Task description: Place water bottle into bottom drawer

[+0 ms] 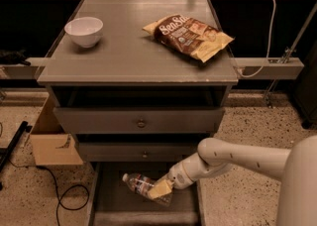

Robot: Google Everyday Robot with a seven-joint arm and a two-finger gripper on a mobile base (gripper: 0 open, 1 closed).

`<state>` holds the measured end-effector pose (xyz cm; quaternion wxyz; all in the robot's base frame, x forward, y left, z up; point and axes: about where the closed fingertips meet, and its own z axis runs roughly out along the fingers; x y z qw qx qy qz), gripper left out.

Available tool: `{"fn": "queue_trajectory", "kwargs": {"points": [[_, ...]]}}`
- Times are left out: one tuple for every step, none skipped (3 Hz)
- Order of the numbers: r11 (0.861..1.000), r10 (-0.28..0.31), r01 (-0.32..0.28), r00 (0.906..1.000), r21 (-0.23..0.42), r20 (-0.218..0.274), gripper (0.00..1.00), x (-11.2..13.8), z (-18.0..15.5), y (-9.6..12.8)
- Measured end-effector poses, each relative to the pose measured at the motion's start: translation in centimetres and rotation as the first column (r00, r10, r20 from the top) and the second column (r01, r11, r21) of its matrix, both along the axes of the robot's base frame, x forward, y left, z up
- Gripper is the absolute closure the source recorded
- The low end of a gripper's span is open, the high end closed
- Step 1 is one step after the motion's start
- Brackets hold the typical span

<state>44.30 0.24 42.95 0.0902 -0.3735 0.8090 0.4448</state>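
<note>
- Low in the frame, just right of centre, the end effector [160, 190] is down inside the open bottom drawer [115, 203]. Its yellowish fingers [157, 189] are clamped around the base end of the water bottle [140, 184].
- The bottle lies nearly flat over the grey drawer floor, with its white cap pointing toward the left and slightly up-frame. I can't tell from here whether its underside is touching the floor or hanging just above it.
- The pale arm [233, 156] reaches in from the lower right and slips under the two upper drawers [141, 120], which are only partly out.
- On the cabinet's top surface [129, 59], a white bowl [84, 30] sits at upper left and a chip bag [188, 35] at upper right. Neither is anywhere near the work.
- As I read it, carrying is done and this is the placing step, with the bottle inside the drawer's walls but not yet let go.
- The next move calls for lowering whatever gap remains and then releasing the fingers so the bottle settles on its side.
- The arm should then back out toward the lower right, staying low enough to clear the drawer front above and not dragging the bottle along.
- Being round and ribbed, the bottle may roll a little once it is freed, though the low drawer sides should keep it in.
</note>
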Motion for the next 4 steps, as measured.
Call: {"fn": "queue_trajectory", "kwargs": {"points": [[0.998, 0.028, -0.032, 0.9977, -0.062, -0.062, 1.0, 3.2, -2.7, 4.1], [0.998, 0.028, -0.032, 0.9977, -0.062, -0.062, 1.0, 3.2, -2.7, 4.1], [0.998, 0.035, -0.04, 0.9948, -0.05, -0.096, 1.0, 3.6, -3.6, 4.8], [0.999, 0.008, -0.012, 0.9923, -0.032, -0.124, 1.0, 2.4, -5.3, 3.9]]}}
